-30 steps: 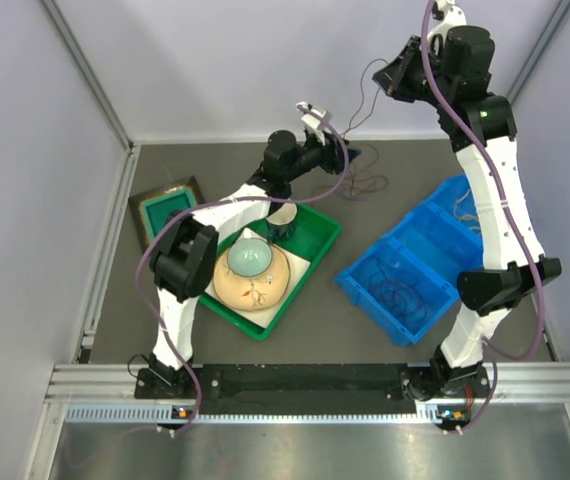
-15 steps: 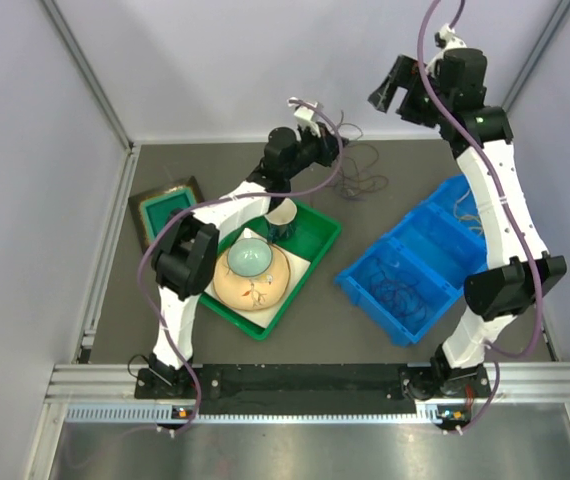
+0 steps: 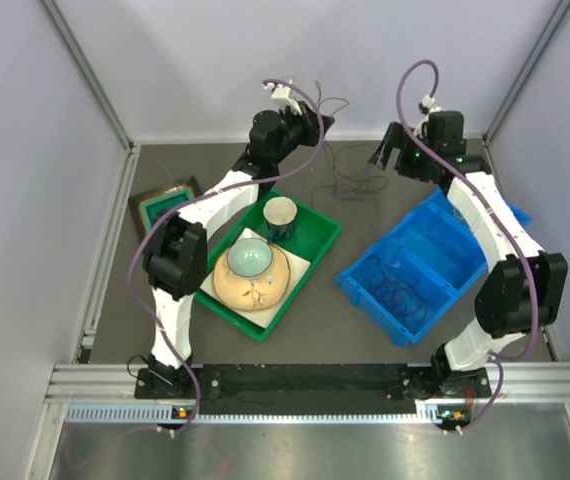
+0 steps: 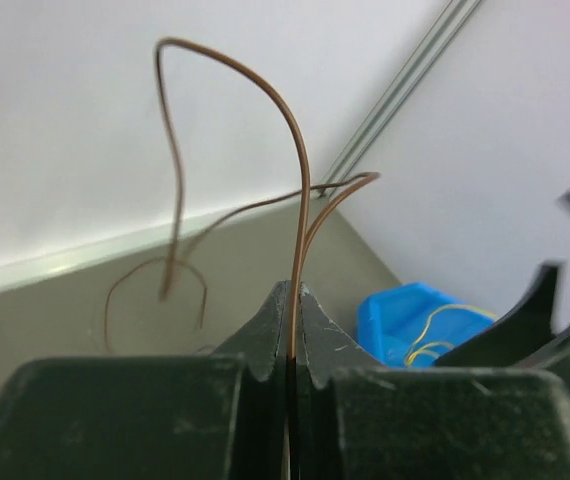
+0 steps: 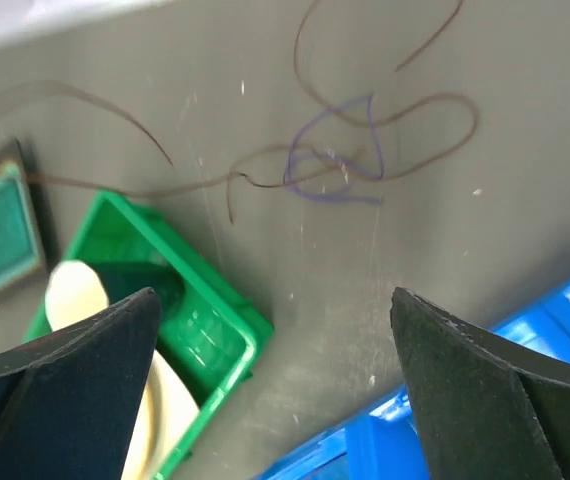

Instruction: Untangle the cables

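Left gripper (image 4: 293,300): clamped fully shut on a single brown wire (image 4: 303,170), pinched right between the fingertips. From the pinch, a tall arch upward and then a drop back toward the grey table (image 4: 45,320), with a second brown strand bending off to the right beside it. Held up off the table at the back, close to the rear wall, at the end of an arm stretched past the green tray (image 3: 322,243).

Right gripper (image 5: 273,298): spread wide, nothing between the fingers (image 5: 75,385), hovering above the table and touching nothing. Just below and ahead of it, a loose tangle (image 5: 365,140) of brown loops lying flat on the table between the two grippers, with a small purple wire (image 5: 330,165) caught up in its middle. Off the tangle to the left, a long brown strand (image 5: 115,190) trailing past the tray's far corner.

Further out, inside the tray: a cup (image 3: 279,213) at the far end and a pale blue bowl (image 3: 249,258) sitting on a tan plate (image 3: 255,290). Left of the tray, a dark-framed green square (image 3: 168,208). Right of the tangle, a blue bin (image 3: 415,262) with two compartments and more thin wires inside: dark coils (image 3: 402,295) in the near compartment, yellowish wires (image 4: 435,325) showing from the left wrist view.
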You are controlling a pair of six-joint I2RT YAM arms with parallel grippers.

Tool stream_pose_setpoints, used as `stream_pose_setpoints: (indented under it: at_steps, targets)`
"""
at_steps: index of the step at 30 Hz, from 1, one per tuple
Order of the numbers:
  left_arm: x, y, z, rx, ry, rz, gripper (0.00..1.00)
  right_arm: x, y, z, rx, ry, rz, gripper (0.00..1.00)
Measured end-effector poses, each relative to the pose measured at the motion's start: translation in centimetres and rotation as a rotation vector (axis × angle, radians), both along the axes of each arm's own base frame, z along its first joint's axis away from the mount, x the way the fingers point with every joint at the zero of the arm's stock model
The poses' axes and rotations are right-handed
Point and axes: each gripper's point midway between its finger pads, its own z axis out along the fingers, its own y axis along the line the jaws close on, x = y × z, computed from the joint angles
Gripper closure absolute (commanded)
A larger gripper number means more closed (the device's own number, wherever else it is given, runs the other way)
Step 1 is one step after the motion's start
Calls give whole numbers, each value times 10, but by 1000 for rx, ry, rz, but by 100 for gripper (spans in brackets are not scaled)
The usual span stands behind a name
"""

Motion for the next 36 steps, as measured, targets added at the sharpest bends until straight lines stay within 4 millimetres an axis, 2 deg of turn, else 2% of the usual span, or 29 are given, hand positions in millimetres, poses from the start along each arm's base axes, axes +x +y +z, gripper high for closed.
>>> stream_pose_setpoints:
  at_steps: [2,4,5,7,10,15,19,23,25,26,28,29,30,36]
  targets:
    - [-1,1,15,-21,-16,3,100,-4,8,-17,-13,14,31,2]
    - [-2,0,30,-44,-34,2,100,-8,21,-25,-33,9,75,2]
    - [-2,0,37,-54,-42,1,100,-7,24,-25,-39,-5,87,2]
    - [-4,1,45,-70,-47,-1,100,-8,47,-19,-58,-58,150,2]
    - [-5,2,51,-79,-52,-2,100,-4,69,-6,-79,-151,204,2]
    - [-6,2,50,-80,-46,-2,100,15,83,0,-90,-253,213,4]
    - [-6,1,50,-86,-39,-3,100,36,87,-24,-94,-249,199,8]
    - [-6,1,50,-93,-32,-5,100,55,95,-63,-117,-206,187,15]
    - [-6,1,50,-98,-28,-6,100,62,101,-78,-130,-190,183,27]
    - [-6,1,50,-101,-25,-7,100,66,105,-83,-132,-185,179,39]
    - [-7,1,51,-106,-22,-7,100,73,111,-87,-129,-190,167,56]
    - [-6,1,50,-107,-21,-7,100,77,114,-86,-119,-191,157,72]
    - [-7,1,51,-109,-19,-8,100,81,116,-85,-116,-198,153,100]
    - [-7,2,52,-109,-19,-7,100,98,119,-49,-81,-275,102,100]
